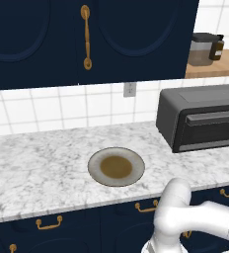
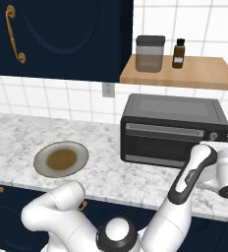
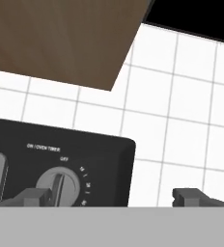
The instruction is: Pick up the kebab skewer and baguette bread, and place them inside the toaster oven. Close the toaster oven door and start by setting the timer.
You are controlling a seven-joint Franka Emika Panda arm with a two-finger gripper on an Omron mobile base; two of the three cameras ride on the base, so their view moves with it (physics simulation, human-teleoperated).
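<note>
Gripper lines up on the timer dial, off-centre

The gripper hangs released, fingers spread wide, at the toaster oven's right end on the worktop; the toaster oven door looks shut. The timer dial sits by one fingertip, not between them, so closing now may pinch air or nudge the oven.

You had even, diffuse light across all three views, with no distinct source. Shadows were faint: a soft dark patch lay under the toaster oven at right of the left base view. The marble counter showed no glare. Edges looked soft and low in resolution. In the hand view the small print beside the timer dial was blurred, barely legible.
</note>
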